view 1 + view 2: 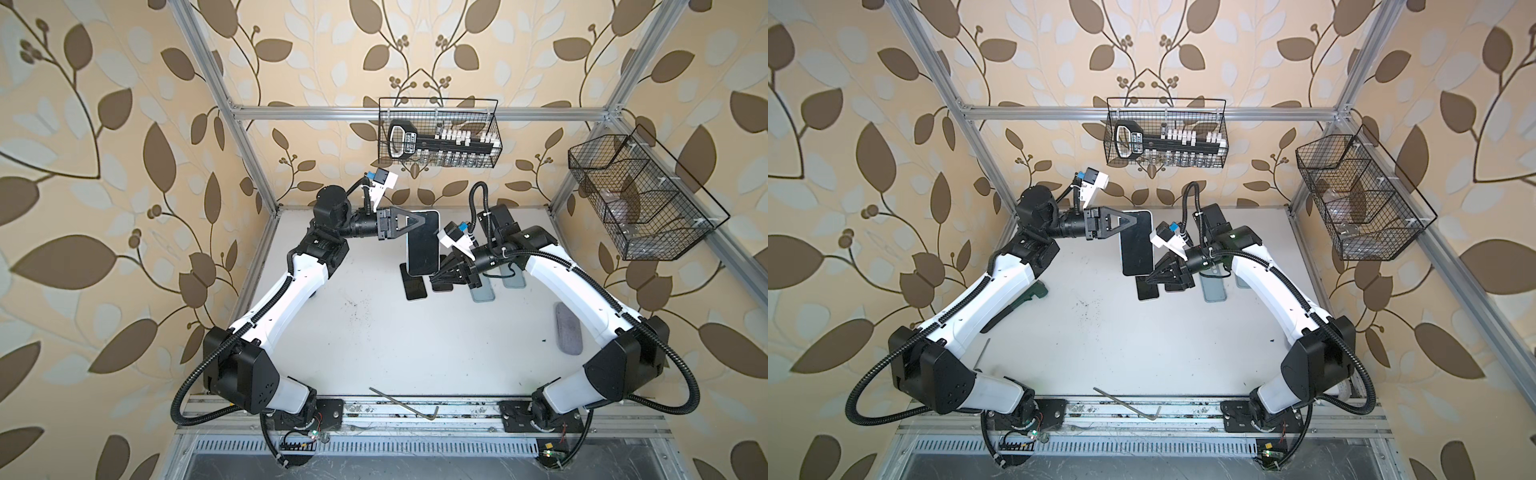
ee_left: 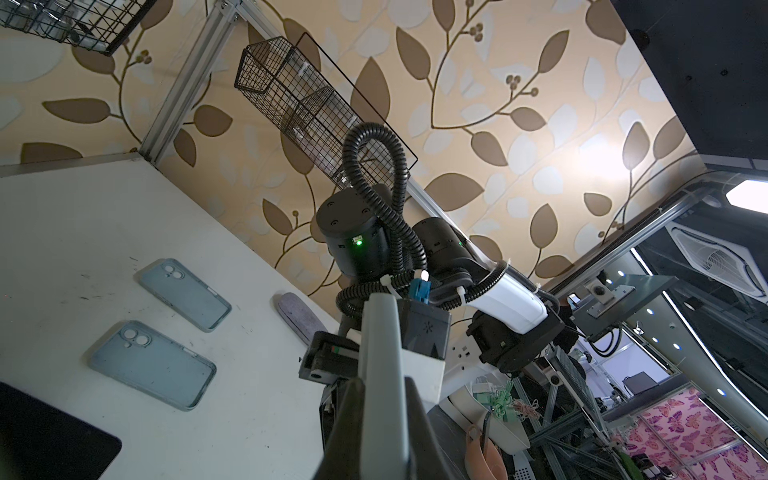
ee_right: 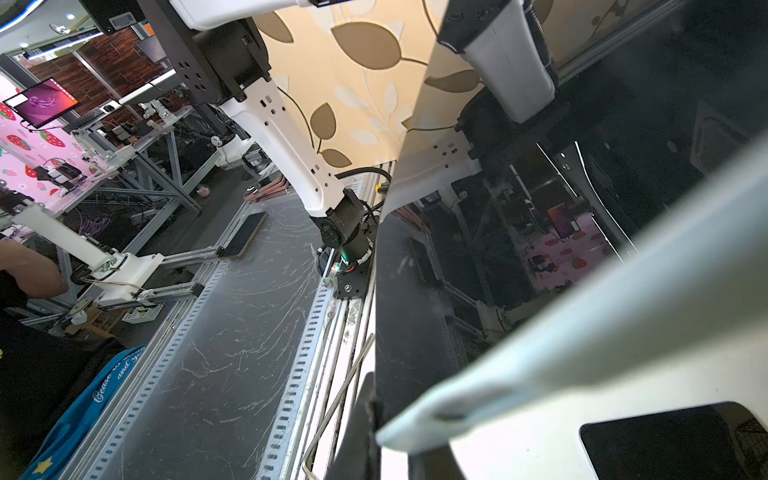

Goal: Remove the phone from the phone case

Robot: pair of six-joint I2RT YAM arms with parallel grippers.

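The phone has a black screen and sits in a pale blue phone case. Both grippers hold it in the air above the far middle of the table, also seen in a top view. My left gripper is shut on its far left edge. In the left wrist view the case edge runs edge-on between the shut left gripper. My right gripper is shut on the near right corner. In the right wrist view that gripper pinches the case corner beside the glass.
Two empty blue cases and two black phones lie on the white table under the held phone. A grey pad lies right, a bent metal rod at the front. Wire baskets hang on the frame.
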